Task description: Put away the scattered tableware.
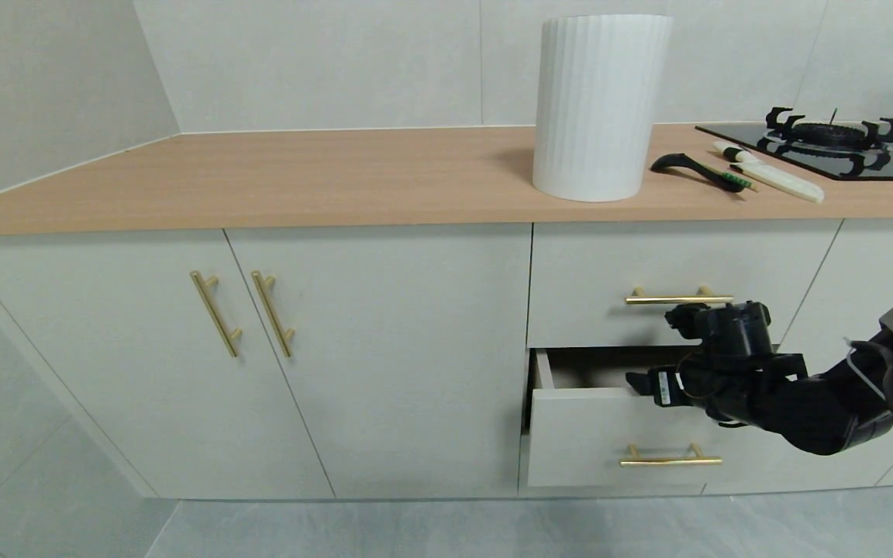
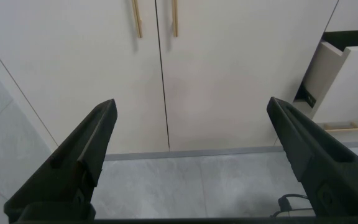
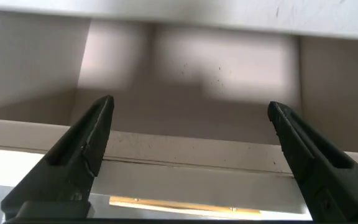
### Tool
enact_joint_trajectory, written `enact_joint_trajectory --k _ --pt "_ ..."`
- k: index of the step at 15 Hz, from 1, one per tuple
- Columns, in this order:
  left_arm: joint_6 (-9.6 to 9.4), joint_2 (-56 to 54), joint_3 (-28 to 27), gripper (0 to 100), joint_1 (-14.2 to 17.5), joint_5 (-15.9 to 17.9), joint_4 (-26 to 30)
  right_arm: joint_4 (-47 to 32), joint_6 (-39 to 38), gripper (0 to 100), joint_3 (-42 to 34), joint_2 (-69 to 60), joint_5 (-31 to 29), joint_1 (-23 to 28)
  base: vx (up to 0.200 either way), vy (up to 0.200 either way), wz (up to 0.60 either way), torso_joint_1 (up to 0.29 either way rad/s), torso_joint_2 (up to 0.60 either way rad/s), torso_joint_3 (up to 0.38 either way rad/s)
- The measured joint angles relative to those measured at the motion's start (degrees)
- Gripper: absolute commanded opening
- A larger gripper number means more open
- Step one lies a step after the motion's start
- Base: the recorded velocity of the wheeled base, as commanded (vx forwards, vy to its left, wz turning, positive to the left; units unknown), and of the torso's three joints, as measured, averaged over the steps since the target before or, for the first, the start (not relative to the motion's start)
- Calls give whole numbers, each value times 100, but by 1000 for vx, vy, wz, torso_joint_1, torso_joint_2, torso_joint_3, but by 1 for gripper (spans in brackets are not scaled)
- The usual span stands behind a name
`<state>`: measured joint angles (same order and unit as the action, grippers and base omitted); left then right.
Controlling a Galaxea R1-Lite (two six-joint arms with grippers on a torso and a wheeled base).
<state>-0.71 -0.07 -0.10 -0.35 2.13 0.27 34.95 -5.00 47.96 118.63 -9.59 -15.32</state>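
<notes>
The scattered tableware lies on the wooden tabletop at the right, between a tall white ribbed cylinder and the black gas hob: a black-handled utensil, a thin green-handled piece and a white knife-like piece, all close together and just beside the hob's near-left corner. Below them, the upper drawer is closed, while the lower drawer is pulled partly out. The right claw sits at the top edge of that drawer's front, pointing left. From its wrist, the right claw has its fingers spread wide with nothing between them, the drawer's hollow beyond and its brass handle beneath. The left claw is likewise wide open and empty, held low facing the two cupboard doors to the left of the drawers, above the grey tiled floor.
</notes>
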Motion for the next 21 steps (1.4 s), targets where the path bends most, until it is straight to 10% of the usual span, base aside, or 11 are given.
enact_joint_trajectory --k 21 --pt "2 0 0 100 2 2 -2 -3452 1000 100 13 -1231 249 -50 0 0 0 0 0 0"
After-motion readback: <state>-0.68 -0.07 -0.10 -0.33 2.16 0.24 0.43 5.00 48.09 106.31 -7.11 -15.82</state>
